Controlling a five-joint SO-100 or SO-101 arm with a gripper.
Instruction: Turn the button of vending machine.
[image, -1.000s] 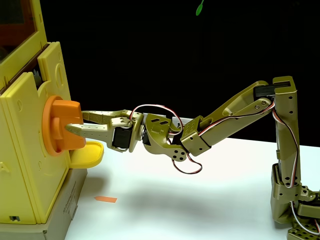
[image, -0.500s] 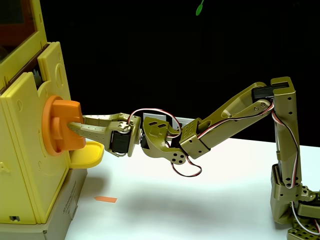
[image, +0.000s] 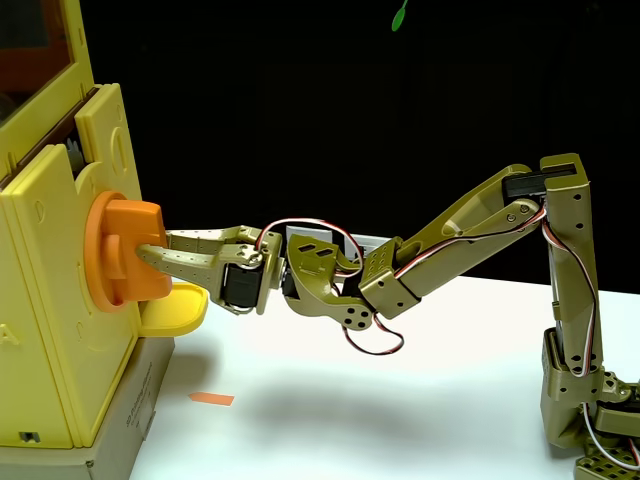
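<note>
Almost nothing has shifted since half a second ago; a second back the fingers were wider open. Tool (image: 150, 252) reaches left from the arm's base at right, fingers closed on the bar of the button (image: 125, 252), which sits on the vending machine (image: 60, 330) front, above the yellow tray (image: 178, 310), over the white bench (image: 400, 400).

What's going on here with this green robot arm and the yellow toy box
An olive-green robot arm is stretched out sideways from its base on the right of the fixed view, towards the vending machine on the left. Its gripper is at the orange button, with one finger lying across the front of the knob's blocky bar, apparently clamping it. The small yellow tray sits just below. A small orange scrap lies on the white table.
</note>
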